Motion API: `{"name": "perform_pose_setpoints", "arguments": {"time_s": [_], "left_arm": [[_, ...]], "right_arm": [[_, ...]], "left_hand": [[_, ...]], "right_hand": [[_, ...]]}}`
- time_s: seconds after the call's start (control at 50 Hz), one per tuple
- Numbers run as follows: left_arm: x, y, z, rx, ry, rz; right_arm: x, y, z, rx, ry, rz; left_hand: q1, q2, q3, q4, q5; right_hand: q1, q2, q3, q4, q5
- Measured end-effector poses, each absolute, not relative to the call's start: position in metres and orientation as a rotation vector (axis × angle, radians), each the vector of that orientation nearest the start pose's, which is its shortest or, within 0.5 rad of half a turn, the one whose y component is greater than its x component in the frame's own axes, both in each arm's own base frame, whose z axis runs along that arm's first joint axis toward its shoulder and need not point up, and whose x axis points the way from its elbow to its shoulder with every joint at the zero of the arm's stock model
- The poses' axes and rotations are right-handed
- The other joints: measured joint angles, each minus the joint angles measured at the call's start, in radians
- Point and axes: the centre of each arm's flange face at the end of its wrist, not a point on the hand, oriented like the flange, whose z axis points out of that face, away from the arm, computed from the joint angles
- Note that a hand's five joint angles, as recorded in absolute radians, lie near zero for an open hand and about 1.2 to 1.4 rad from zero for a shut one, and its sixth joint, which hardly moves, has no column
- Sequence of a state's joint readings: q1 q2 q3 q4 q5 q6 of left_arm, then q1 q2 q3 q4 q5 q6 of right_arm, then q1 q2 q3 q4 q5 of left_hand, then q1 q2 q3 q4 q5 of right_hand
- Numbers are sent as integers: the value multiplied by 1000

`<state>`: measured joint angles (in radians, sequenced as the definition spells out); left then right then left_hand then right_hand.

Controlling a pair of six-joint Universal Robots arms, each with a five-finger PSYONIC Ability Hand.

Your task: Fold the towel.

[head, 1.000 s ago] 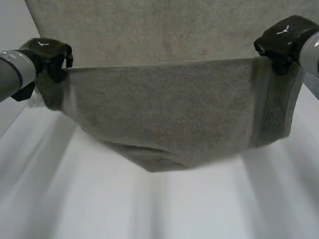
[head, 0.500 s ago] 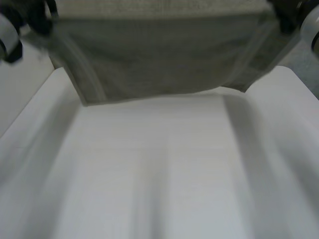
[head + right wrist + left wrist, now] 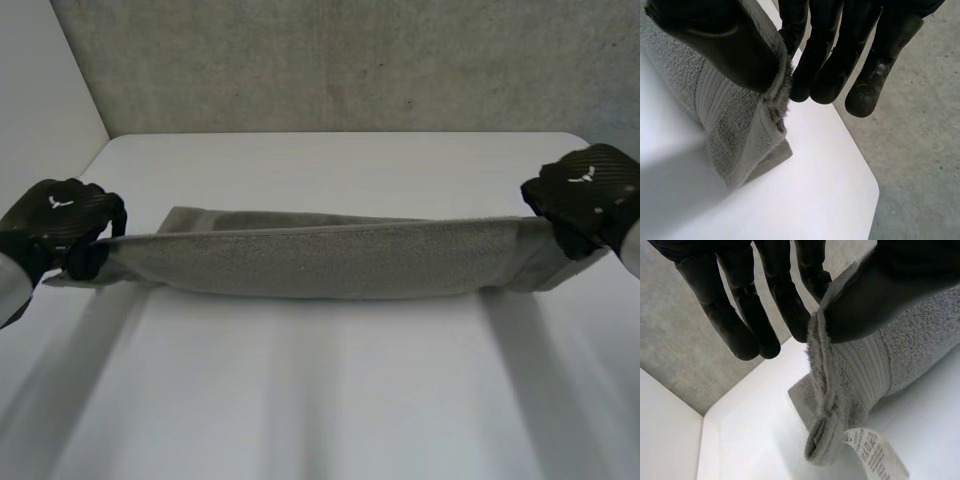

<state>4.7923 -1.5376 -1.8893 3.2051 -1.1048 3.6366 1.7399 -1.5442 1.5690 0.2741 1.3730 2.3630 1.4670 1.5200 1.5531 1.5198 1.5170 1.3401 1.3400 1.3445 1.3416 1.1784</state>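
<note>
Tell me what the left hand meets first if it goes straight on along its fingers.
Probably the grey concrete beyond the table, past the towel corner that the left hand pinches; depth is unclear.

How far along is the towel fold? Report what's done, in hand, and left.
Done: the towel is being laid on the table, its near edge still up in the air. In hand: the left hand and the right hand each pinch one end of it between thumb and fingers. Left: laying it down, letting go, then probably folding the towel across its length.
</note>
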Motion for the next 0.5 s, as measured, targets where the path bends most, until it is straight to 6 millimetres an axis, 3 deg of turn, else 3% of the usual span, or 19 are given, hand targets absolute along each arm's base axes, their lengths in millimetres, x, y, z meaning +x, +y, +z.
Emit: {"name": "perform_pose_setpoints", "arguments": {"time_s": [0.1, 0.26, 0.36, 0.5], "left_arm": [[-144, -250, 242, 933, 2199, -2044], [-140, -240, 244, 935, 2166, -2069], [-141, -246, 246, 951, 2148, -2081], [-156, -276, 240, 1035, 2108, -2126]], "right_arm": [[182, -234, 281, -1396, 2343, -1946], [173, -221, 275, -1409, 2356, -1890], [173, -224, 276, -1417, 2325, -1895], [178, -249, 262, -1423, 2333, -1815]], "left_hand": [[0, 0, 0, 0, 0], [0, 0, 0, 0, 0], [0, 0, 0, 0, 0], [1, 0, 0, 0, 4]], "right_hand": [[0, 0, 0, 0, 0], [0, 0, 0, 0, 0], [0, 0, 0, 0, 0], [0, 0, 0, 0, 4]]}}
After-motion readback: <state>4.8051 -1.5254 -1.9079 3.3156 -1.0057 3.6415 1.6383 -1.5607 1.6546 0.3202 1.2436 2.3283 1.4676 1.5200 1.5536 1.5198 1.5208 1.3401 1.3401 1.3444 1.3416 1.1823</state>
